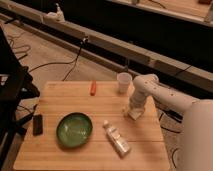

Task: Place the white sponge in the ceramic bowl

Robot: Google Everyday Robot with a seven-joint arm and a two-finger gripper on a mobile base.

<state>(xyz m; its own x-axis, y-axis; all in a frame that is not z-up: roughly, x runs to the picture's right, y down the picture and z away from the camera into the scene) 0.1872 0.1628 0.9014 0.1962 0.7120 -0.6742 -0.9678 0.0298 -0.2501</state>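
The white sponge [134, 114] lies on the wooden table [65, 100] near its right edge. My gripper [133, 107] hangs straight down onto it from the white arm [160, 92] that reaches in from the right. The sponge's top is hidden under the gripper. The ceramic bowl [74, 129], green and glossy, sits empty at the table's front left, well apart from the sponge.
A white bottle with a label [116, 138] lies between bowl and sponge. A translucent white cup [124, 82] stands behind the gripper. A small orange item [93, 88] lies at the back. A black object [37, 124] lies at the left edge. Cables run on the floor.
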